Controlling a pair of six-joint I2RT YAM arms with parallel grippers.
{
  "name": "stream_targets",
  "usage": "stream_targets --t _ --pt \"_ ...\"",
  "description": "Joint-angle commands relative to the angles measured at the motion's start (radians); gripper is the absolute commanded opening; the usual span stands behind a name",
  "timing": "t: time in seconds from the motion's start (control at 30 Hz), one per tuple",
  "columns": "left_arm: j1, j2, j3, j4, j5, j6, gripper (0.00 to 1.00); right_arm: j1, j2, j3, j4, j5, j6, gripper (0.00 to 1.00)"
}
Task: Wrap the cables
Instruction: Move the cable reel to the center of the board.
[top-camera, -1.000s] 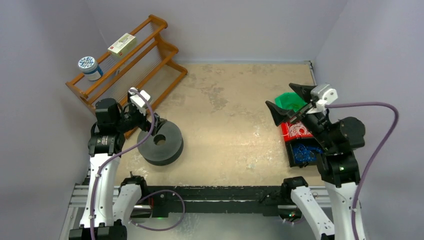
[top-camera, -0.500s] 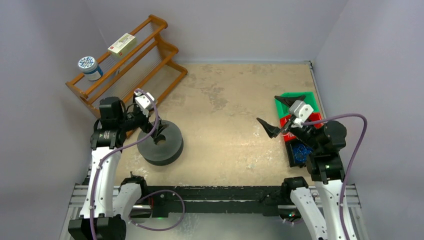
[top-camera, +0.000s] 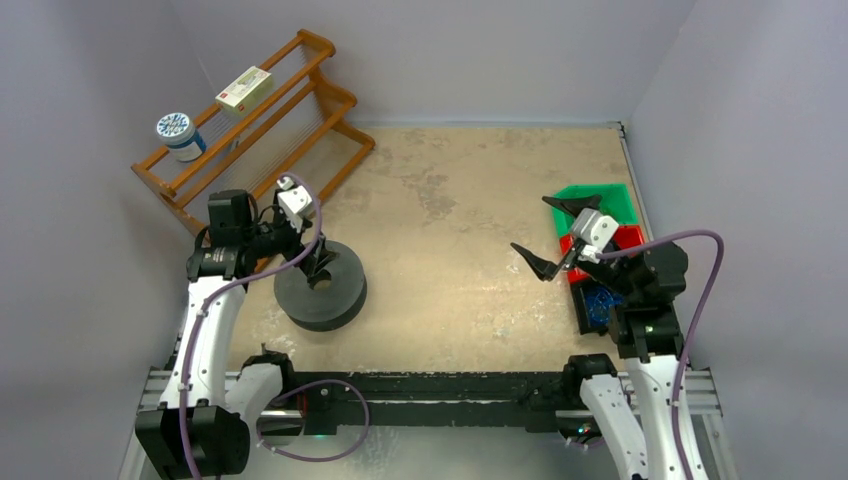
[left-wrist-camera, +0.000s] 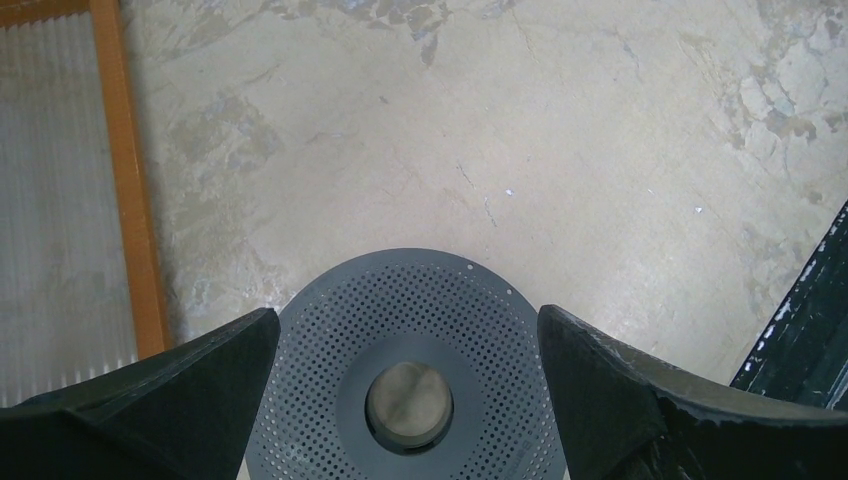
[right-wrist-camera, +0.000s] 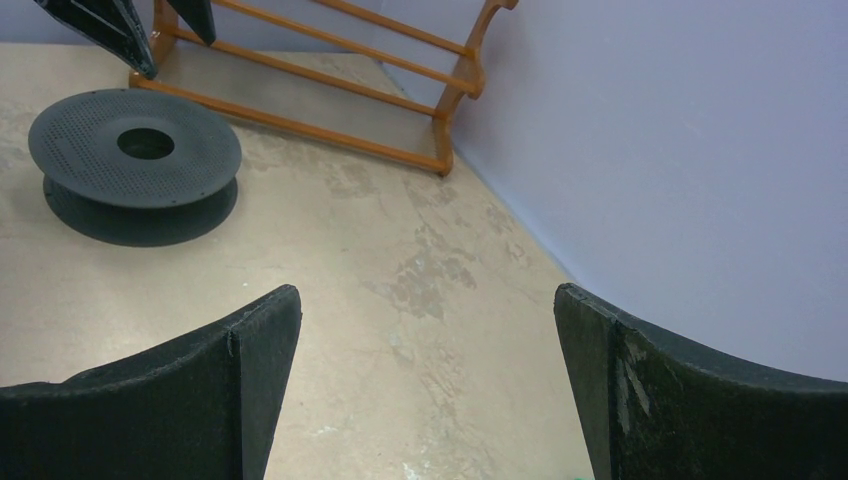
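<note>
Cables are hard to make out; they probably lie in the red bin (top-camera: 630, 238) at the frame's right edge, mostly hidden under the right arm (top-camera: 655, 275). Right gripper (top-camera: 530, 222) hovers beside it, jaws wide apart and empty. Left gripper (top-camera: 321, 266), also spread, hangs over the black spool (top-camera: 335, 300) left of centre. Thread-thin strands could slip the grip or drag the blue wires (top-camera: 600, 303) along.

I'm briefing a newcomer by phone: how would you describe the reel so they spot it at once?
Find the wooden rack at the far left of the beige table. Just in front of it, lying flat, is the reel. It is the only round, dark grey thing there, its top face perforated around a centre hole.
</note>
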Motion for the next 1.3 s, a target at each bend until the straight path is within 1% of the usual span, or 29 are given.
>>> stream_targets --t 0.0,0.13,0.2,0.3,0.33,0.47,0.63,0.77,0.83,0.97,1.1,1.2,1.27 --pt "0.006 -0.002 0.001 -0.002 0.026 0.041 0.99 -0.009 0.028 -0.017 0.063 0.016 -0.001 0.99" --pt "-0.02 0.008 0.005 -0.001 -0.041 0.05 0.99 -0.009 0.037 -0.029 0.072 0.024 -0.002 0.99" --pt "-0.067 0.024 0.007 -0.006 -0.111 0.059 0.99 -0.011 0.035 -0.031 0.074 0.031 -0.004 0.99" --pt "-0.168 0.051 -0.005 0.001 -0.228 0.063 0.99 -0.017 0.034 -0.035 0.075 0.035 -0.007 0.99" --pt "-0.193 0.058 -0.012 0.008 -0.241 0.06 0.99 -0.019 0.036 -0.038 0.076 0.036 -0.007 0.99" --pt "-0.239 0.088 -0.024 -0.012 -0.197 0.082 0.99 -0.022 0.039 -0.047 0.084 0.039 -0.013 0.99" --pt "-0.3 0.146 -0.024 -0.031 -0.29 0.066 0.99 -0.032 0.036 -0.054 0.085 0.039 -0.019 0.99" --pt "-0.352 0.19 -0.025 -0.069 -0.335 0.065 0.99 -0.04 0.031 -0.056 0.085 0.04 -0.025 0.99" --pt "-0.369 0.209 -0.032 -0.082 -0.336 0.06 0.99 -0.042 0.029 -0.056 0.084 0.042 -0.028 0.99" --pt "-0.401 0.231 -0.029 -0.102 -0.403 0.038 0.99 -0.044 0.021 -0.057 0.078 0.042 -0.037 0.99" --pt "-0.407 0.241 -0.032 -0.098 -0.481 0.021 0.99 -0.046 0.019 -0.057 0.076 0.042 -0.042 0.99" --pt "-0.408 0.251 -0.011 -0.144 -0.506 0.035 0.99 -0.049 0.019 -0.061 0.076 0.042 -0.044 0.99" --pt "-0.409 0.24 0.0 -0.155 -0.554 0.021 0.99 -0.051 0.02 -0.063 0.076 0.042 -0.045 0.99"
